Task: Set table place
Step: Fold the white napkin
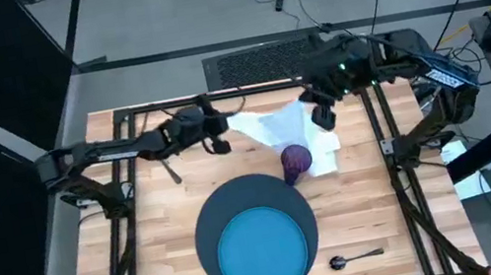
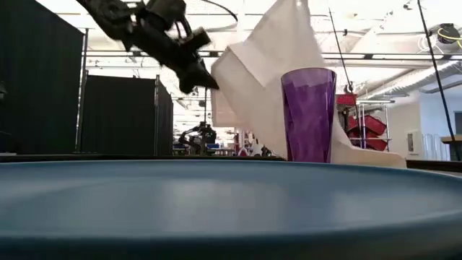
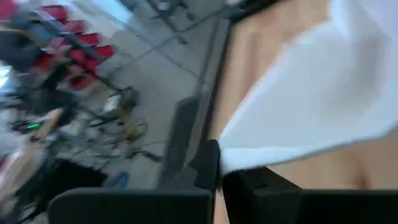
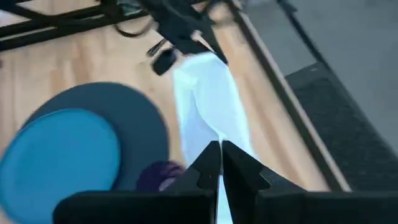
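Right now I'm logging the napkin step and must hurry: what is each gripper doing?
Left gripper: shut on one end of the white napkin, lifted above the table.
Right gripper: shut on the napkin's other end.

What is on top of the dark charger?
A bright blue plate sits on the dark charger, offset toward the near rim. Nothing else is on it; the charger's surface beneath the plate is hidden.

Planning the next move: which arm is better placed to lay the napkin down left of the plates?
Probably left: the left gripper pinches the napkin on that side, while the right gripper holds its far end beyond the purple cup.
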